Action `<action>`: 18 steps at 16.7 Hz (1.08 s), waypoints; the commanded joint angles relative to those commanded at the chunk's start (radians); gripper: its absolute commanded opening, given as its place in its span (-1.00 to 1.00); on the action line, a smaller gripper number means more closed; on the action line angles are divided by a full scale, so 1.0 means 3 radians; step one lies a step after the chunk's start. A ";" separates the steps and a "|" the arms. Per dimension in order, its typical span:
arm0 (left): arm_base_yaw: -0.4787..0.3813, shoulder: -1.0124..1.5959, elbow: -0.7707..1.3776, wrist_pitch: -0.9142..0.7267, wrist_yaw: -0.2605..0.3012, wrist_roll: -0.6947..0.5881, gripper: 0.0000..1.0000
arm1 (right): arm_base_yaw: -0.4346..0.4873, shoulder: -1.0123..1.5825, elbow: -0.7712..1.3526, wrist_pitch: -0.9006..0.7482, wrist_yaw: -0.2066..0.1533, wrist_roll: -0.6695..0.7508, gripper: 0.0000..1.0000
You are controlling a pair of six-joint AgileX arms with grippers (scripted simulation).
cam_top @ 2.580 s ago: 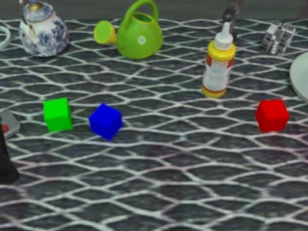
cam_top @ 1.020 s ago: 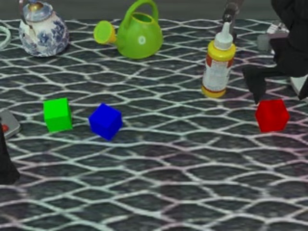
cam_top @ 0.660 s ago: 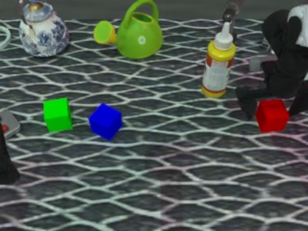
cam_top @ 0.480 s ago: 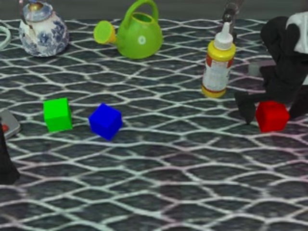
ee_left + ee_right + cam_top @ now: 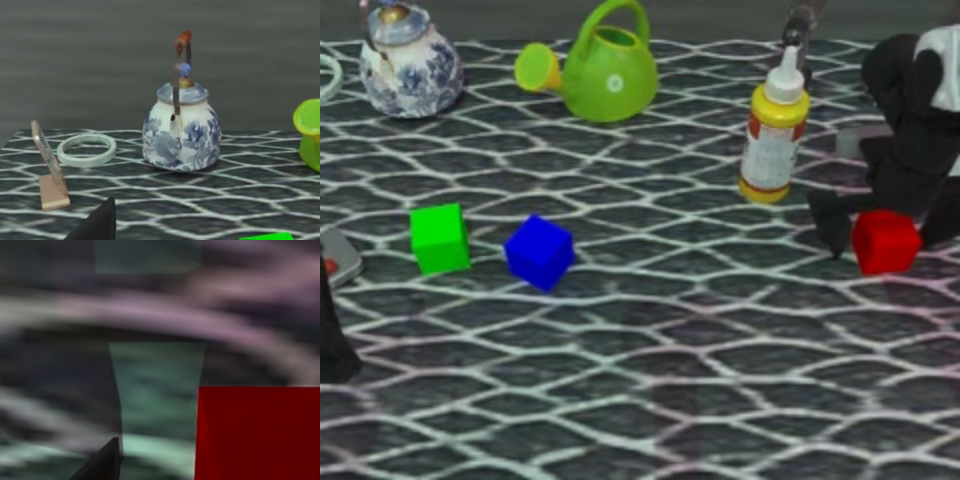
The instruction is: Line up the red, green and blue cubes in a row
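Observation:
The red cube [image 5: 886, 241] sits at the table's right side, and my right gripper [image 5: 885, 232] is down over it, open, with one finger [image 5: 830, 226] on the cube's left and the other on its right, neither touching. In the right wrist view the red cube [image 5: 257, 432] is close beside one dark fingertip [image 5: 107, 462]. The green cube [image 5: 440, 238] and the blue cube [image 5: 539, 251] lie side by side at the left, slightly apart. My left gripper [image 5: 332, 345] is parked at the left edge, open and holding nothing.
Along the back stand a blue-and-white teapot [image 5: 408, 60], a lime-green watering can [image 5: 605, 68] and a yellow glue bottle [image 5: 774, 135]. A tape ring [image 5: 86, 149] and a small stand [image 5: 49, 172] lie near the teapot. A grey device [image 5: 335, 258] rests at the left edge.
My right arm came in from the back right and lowered until its open fingers straddle the red cube; in the last half second it barely moved. The cubes and left arm stayed still.

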 joint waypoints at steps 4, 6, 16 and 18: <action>0.0000 0.0000 0.0000 0.0000 0.0000 0.0000 1.00 | 0.0000 0.0000 0.0000 0.0000 0.0000 0.0000 -0.21; 0.0000 0.0000 0.0000 0.0000 0.0000 0.0000 1.00 | 0.0000 0.0000 0.0000 0.0000 0.0000 0.0000 -0.51; 0.0000 0.0000 0.0000 0.0000 0.0000 0.0000 1.00 | 0.0000 0.0000 0.0000 0.0000 0.0000 0.0000 -1.00; 0.0000 0.0000 0.0000 0.0000 0.0000 0.0000 1.00 | -0.0009 -0.0083 0.0026 -0.0027 0.0007 0.0000 -1.00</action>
